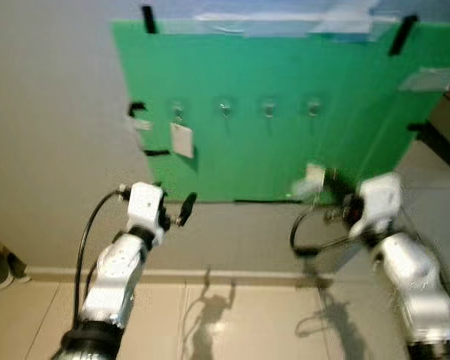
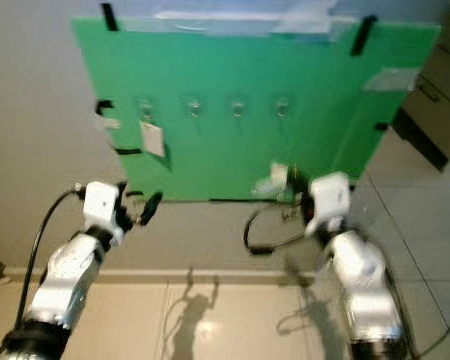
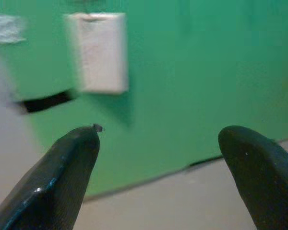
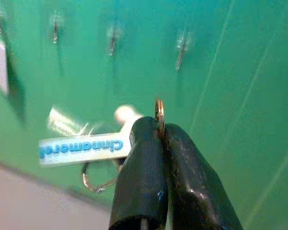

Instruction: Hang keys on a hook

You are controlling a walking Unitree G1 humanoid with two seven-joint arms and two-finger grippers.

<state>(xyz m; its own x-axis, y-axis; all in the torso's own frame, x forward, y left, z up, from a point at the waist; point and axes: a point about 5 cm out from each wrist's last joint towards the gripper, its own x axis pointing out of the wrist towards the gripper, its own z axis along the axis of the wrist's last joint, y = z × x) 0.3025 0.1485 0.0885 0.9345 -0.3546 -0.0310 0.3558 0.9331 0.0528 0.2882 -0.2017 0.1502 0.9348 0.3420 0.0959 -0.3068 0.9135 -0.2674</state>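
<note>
Right gripper (image 4: 162,132) jaws tight on key ring (image 4: 159,114), below hooks (image 4: 181,45).

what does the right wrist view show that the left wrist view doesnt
Right wrist view alone: the right hand shut on a brass key ring, with a white tag with blue lettering and a wire ring dangling beside it, and a row of hooks above.

Left wrist view alone: the left hand open and empty, facing a blank white tag hanging on the board, with black tape at the board's edge.

Both: the green board as backdrop.
</note>
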